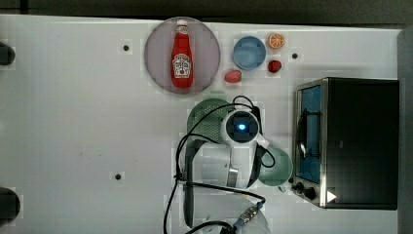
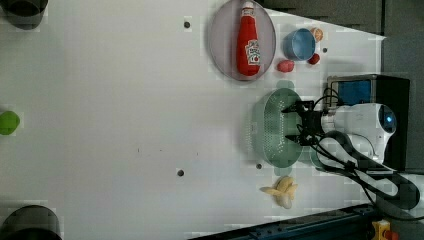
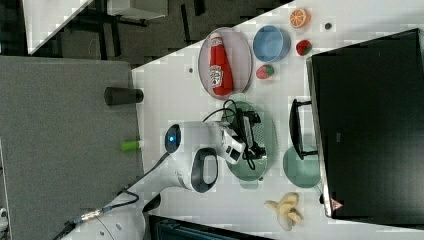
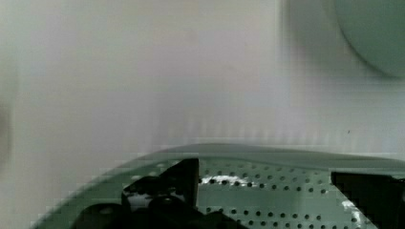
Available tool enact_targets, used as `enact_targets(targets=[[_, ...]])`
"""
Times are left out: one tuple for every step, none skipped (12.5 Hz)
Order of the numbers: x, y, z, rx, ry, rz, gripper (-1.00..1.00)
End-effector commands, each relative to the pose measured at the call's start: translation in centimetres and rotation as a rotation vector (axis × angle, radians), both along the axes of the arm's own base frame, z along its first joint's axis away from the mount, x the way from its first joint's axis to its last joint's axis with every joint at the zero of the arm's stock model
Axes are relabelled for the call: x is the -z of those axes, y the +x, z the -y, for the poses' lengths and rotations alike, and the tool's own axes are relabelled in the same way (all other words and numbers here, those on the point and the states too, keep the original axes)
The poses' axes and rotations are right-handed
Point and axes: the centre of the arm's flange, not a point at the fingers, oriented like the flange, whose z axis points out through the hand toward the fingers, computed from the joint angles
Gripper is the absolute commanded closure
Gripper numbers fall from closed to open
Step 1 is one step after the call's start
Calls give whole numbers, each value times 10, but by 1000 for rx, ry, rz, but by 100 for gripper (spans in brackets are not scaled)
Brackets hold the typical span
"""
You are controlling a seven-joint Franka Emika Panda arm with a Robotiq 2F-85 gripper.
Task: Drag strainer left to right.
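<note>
My claw (image 2: 295,122) hangs over the strainer (image 2: 267,127) with its fingers (image 2: 290,108) spread wide and nothing between them; in the wrist view the two dark tips (image 4: 184,179) sit just above the perforated base (image 4: 267,195), inside the rim. The strainer lies on the white table (image 2: 125,125), just beside the toaster oven (image 1: 358,141), with the mint cup (image 1: 277,168) close against it and the ketchup plate (image 1: 156,53) near its far end.

What worries me is the drag itself. I judge I'll have to hook or pinch the wall, and if my tips only press the slick base they may skate across the holes and leave the strainer where it is. If I catch the rim too high, the light plastic could tip up instead of sliding. Pushed toward the toaster oven, it would jam against the cup or the oven door handle (image 3: 295,130); swung wide, it could nudge the banana (image 2: 282,191).
</note>
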Motion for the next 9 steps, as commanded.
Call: enact_targets(targets=[[-20,12,-4,-91,8,39,-100],[-30,15,-14,-108,16,47,-100],[-43,17,-28,-130,28,43,-100],[-59,16,-39,-149,40,27,-100],[-83,19,-51,-192,49,36,-100],[-108,18,-64,-261,56,41,-100],[-134,18,-75,-343,60,58,-100],[-163,16,-85,-421,57,88,-100],[-191,13,-93,-505,50,119,-100]])
